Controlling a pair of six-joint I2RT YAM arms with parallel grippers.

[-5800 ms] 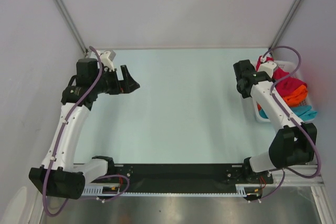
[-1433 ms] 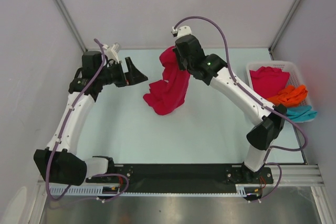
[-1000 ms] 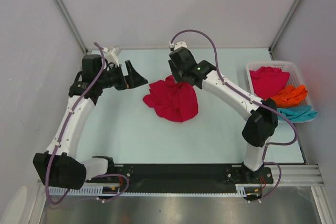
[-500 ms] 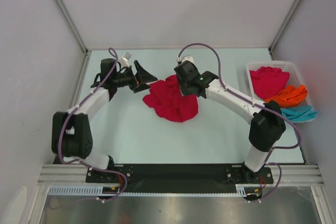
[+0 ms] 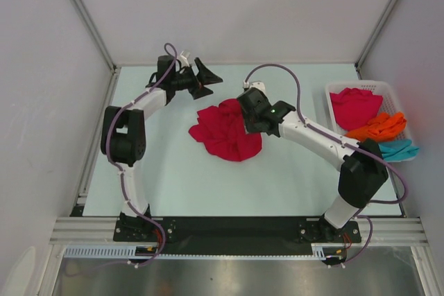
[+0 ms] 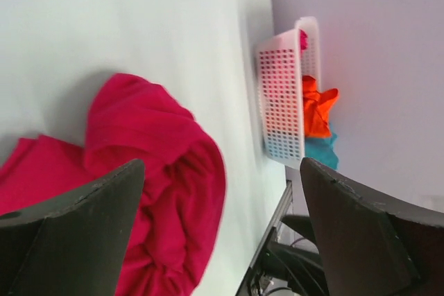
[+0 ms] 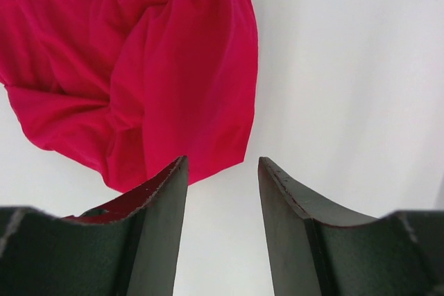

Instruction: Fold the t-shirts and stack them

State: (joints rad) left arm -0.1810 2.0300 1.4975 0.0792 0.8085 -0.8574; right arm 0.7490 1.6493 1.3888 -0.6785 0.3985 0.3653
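No text, label, brand, number or sign can be read in any of the views.
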